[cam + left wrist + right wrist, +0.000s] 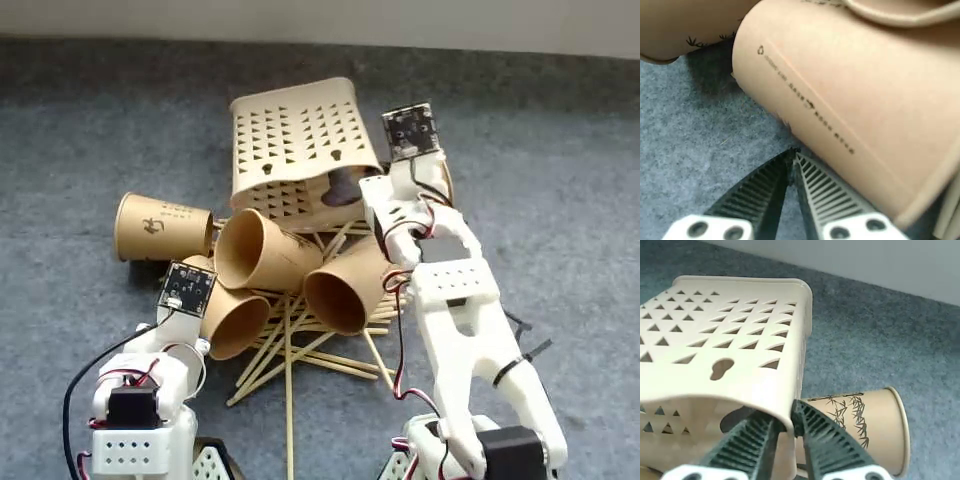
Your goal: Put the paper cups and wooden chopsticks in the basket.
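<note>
Cups (262, 250) lie on chopsticks (290, 365) in the middle of the frame. Right gripper (789, 422) pinches the tipped basket (290, 140) above them. Left gripper (792, 159) is closed on nothing, its tip against a cup.

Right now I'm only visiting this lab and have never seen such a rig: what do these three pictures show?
Two small robot arms stand at a grey table. One picture looks down from above; the other two come from a camera on each arm's wrist. A basket lies on its side, with paper cups and wooden chopsticks heaped in front of it. The right gripper looks pinched on the basket's rim. The left gripper is shut, holding nothing, its tips beside a cup.
</note>
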`<move>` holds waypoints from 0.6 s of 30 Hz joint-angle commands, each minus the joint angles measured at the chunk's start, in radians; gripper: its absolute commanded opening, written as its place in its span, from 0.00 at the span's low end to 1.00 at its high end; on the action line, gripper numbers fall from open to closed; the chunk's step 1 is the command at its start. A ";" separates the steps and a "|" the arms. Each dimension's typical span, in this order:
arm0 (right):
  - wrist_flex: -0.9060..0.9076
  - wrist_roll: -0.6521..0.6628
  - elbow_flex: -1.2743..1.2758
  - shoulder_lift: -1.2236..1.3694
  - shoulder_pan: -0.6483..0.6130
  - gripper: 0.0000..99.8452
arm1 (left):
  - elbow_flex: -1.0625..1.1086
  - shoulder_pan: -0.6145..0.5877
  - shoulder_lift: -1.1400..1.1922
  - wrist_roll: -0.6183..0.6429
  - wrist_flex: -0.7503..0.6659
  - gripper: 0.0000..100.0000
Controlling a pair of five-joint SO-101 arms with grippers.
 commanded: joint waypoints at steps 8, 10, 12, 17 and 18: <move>0.156 -0.057 -0.018 -0.165 0.091 0.01 | 0.019 -0.008 -0.012 -0.002 0.005 0.01; 0.208 -0.057 -0.031 -0.200 0.091 0.01 | 0.019 -0.008 -0.012 -0.002 0.005 0.01; 0.292 -0.057 -0.070 -0.223 0.091 0.01 | 0.019 -0.008 -0.012 -0.002 0.005 0.01; 0.539 -0.114 -0.223 -0.232 0.093 0.01 | 0.019 -0.008 -0.012 -0.002 0.005 0.01; 0.582 -0.117 -0.251 -0.232 0.093 0.01 | 0.019 -0.008 -0.012 -0.002 0.005 0.01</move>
